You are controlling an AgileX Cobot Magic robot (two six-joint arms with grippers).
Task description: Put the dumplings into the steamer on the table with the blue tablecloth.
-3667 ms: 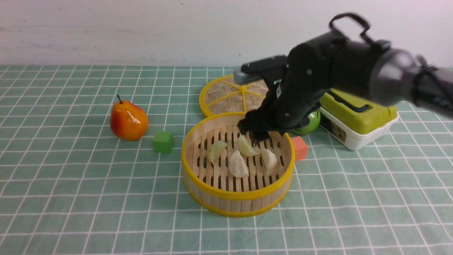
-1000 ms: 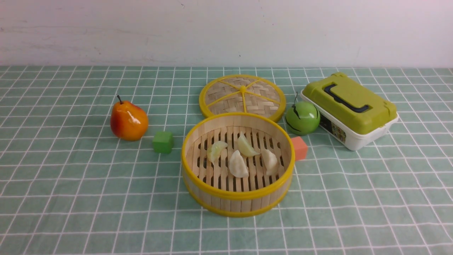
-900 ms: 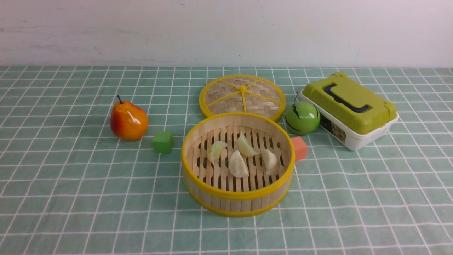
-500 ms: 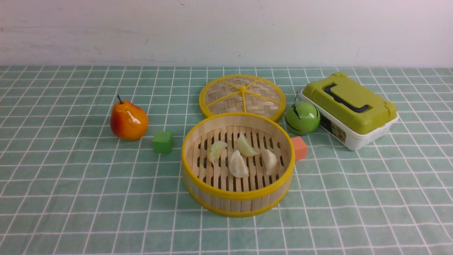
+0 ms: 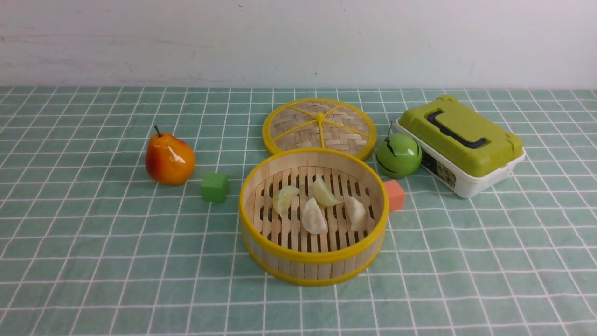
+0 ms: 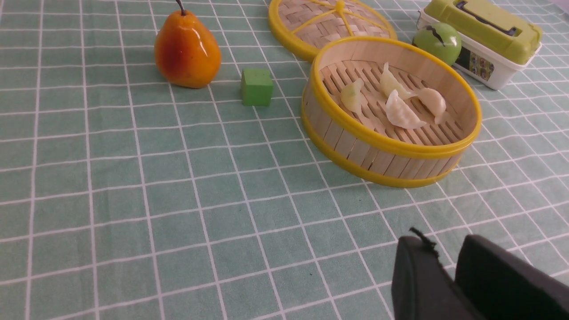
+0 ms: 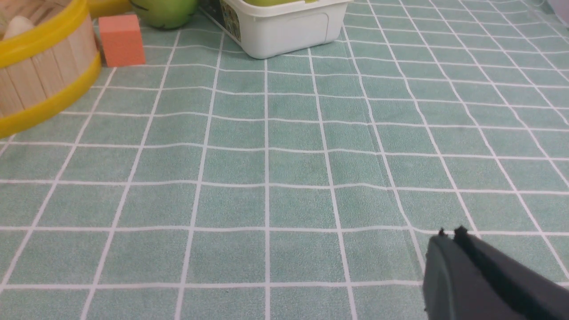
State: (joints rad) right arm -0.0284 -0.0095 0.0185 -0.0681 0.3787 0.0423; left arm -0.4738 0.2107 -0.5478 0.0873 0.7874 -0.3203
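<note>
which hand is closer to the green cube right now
Left, probably. The left hand hovers over bare cloth with the green cube in view beyond it. The right hand is over cloth past the steamer, on its far side from the cube.

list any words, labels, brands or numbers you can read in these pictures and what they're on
No text can be read anywhere.
The white plastic box with the olive-green lid carries a small printed sticker on its side wall, also seen in the left wrist view and the right wrist view: too small and blurred to read.
Nothing else in view shows any printing.
</note>
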